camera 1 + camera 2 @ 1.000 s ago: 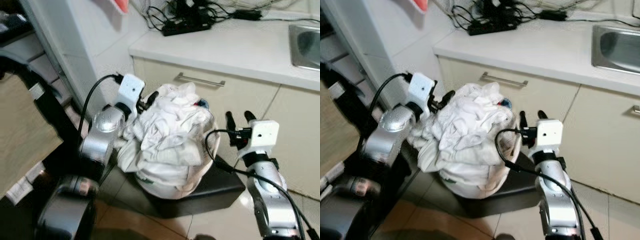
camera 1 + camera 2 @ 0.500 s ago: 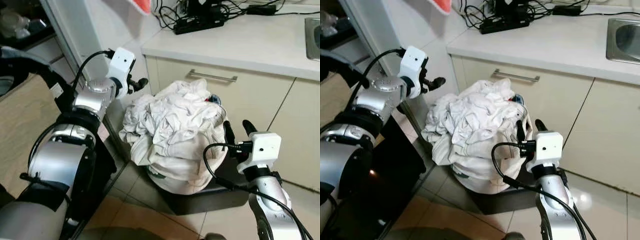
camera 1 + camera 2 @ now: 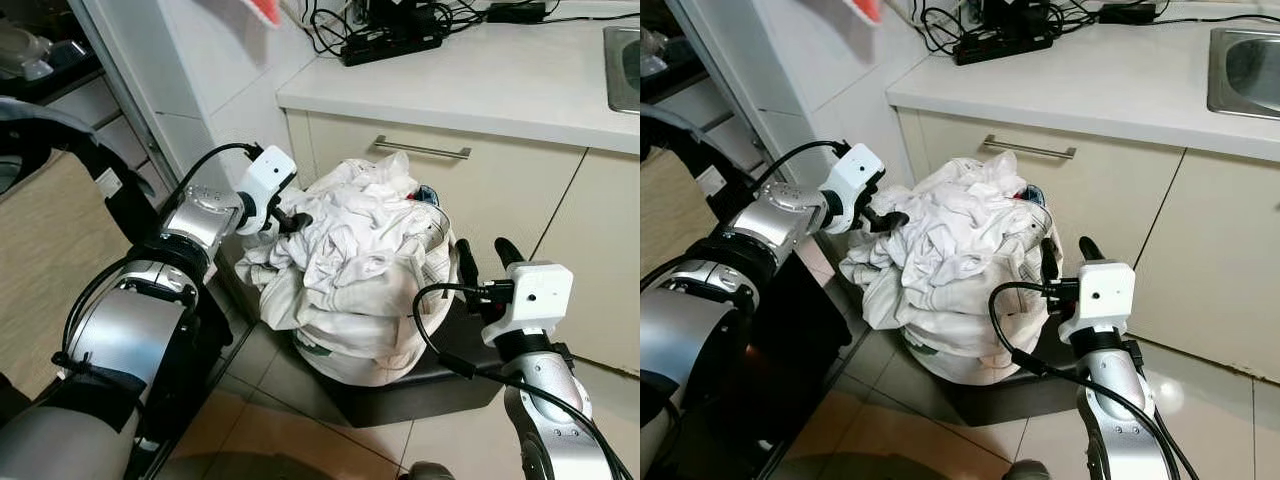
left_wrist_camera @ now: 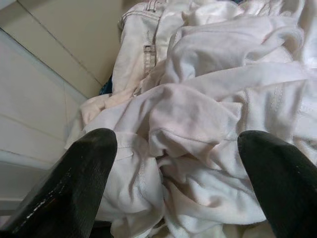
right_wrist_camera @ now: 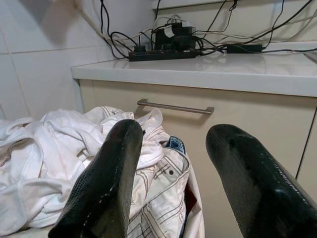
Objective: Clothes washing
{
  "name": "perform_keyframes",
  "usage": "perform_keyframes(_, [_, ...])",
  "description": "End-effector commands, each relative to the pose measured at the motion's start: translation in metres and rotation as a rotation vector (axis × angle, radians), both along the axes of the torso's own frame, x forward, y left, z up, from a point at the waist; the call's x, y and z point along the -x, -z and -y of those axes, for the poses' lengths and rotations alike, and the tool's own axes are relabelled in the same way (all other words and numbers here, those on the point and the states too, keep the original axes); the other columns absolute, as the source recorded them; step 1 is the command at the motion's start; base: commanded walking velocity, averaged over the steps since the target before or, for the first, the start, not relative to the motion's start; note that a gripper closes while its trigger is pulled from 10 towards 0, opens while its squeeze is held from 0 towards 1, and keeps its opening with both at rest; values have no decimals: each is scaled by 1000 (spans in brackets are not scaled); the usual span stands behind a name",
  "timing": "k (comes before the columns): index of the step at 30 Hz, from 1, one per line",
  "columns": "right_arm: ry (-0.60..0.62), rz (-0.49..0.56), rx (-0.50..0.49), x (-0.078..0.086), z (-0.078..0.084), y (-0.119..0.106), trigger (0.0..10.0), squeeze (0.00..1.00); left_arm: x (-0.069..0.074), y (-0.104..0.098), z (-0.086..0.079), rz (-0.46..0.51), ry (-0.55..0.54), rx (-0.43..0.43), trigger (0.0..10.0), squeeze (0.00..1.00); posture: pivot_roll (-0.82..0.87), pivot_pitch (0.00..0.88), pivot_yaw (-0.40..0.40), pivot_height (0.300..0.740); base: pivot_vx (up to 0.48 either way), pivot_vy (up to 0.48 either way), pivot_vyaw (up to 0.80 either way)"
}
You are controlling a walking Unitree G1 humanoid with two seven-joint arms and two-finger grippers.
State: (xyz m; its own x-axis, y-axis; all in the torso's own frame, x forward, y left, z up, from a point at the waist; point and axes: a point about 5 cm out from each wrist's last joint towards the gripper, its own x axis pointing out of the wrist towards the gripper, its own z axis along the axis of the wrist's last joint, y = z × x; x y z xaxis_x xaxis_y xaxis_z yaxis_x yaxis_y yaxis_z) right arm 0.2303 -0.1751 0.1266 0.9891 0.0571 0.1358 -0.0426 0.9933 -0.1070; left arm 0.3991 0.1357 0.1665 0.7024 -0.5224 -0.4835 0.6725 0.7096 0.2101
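Pile of white laundry (image 3: 350, 265) is sitting heaped on a dark base (image 3: 420, 385) on the tiled floor (image 3: 300, 420), in front of a cream cabinet drawer with a metal bar handle (image 3: 421, 148).

Left gripper (image 3: 292, 218) is reaching into the pile's left flank. Fingers are spread wide in the left wrist view, one fingertip (image 4: 81, 173) on each side of a bunched fold of white cloth (image 4: 198, 114); nothing is clamped between them. Fingertips are sitting at or touching the fabric; actual contact is hard to confirm. A pale denim-like garment with a belt loop (image 4: 143, 44) is lying just beyond the fingers.

Right gripper (image 3: 483, 258) is hovering just beside the pile's right edge, fingers pointing up toward the cabinet. Jaws are parted, holding nothing. Past its fingers (image 5: 109, 173), a white jacket with dark stitching (image 5: 158, 193) is lying at the right side of the pile, with a bit of blue fabric (image 5: 174, 144) poking out.

Above the cabinet, a white countertop (image 3: 500, 80) is carrying a black power strip with tangled cables (image 3: 390, 40). Steel sink (image 3: 1245, 70) is showing at the counter's right end.
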Motion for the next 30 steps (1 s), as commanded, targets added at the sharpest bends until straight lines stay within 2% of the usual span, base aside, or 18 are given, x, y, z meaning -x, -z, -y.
perform_keyframes(1, [-10,2,-5,2,-3,-2,10000,0,-4,-15,2,13,-6,56,10000,1000,-372,0,179,723,0,0,0])
perform_keyframes(2, [-11,-1,-4,2,-4,-2,10000,0,-5,-17,4,4,-8,86,10000,1000,-372,0,180,723,0,0,0])
perform_keyframes(5, [-11,-1,-5,2,-4,-2,10000,0,-5,-16,6,-11,-7,101,10000,1000,-375,0,183,723,0,0,0])
perform_keyframes(9, [-9,-1,-6,2,-4,-3,10000,0,-2,-8,9,-42,5,78,10000,1000,-378,0,187,723,0,0,0])
perform_keyframes(13, [-10,1,-7,3,-4,-4,10000,0,1,4,23,-32,36,13,10000,1000,-381,0,187,723,0,0,0])
perform_keyframes(14, [-11,1,-7,4,-5,-4,10000,0,1,5,25,-22,33,-7,10000,0,-385,0,187,723,0,0,0])
perform_keyframes(17, [-10,1,-7,8,-6,-6,10000,0,2,10,31,1,22,-43,10000,0,-404,29,185,723,0,0,0])
perform_keyframes(21, [-9,-11,1,18,-6,-8,10000,0,2,13,35,13,-1,-42,10000,0,-422,63,180,723,0,0,0])
perform_keyframes(24, [-3,-29,7,32,-4,-11,10000,0,1,12,38,35,-24,-44,10000,0,-453,116,173,723,0,0,0])
perform_keyframes(26, [3,-41,11,40,-2,-11,10000,0,2,14,40,32,-36,-41,10000,0,-467,135,173,723,0,0,0])
perform_keyframes(30, [16,-56,18,46,1,-12,10000,0,4,20,41,17,-53,-57,10000,0,-480,151,172,723,0,0,0])
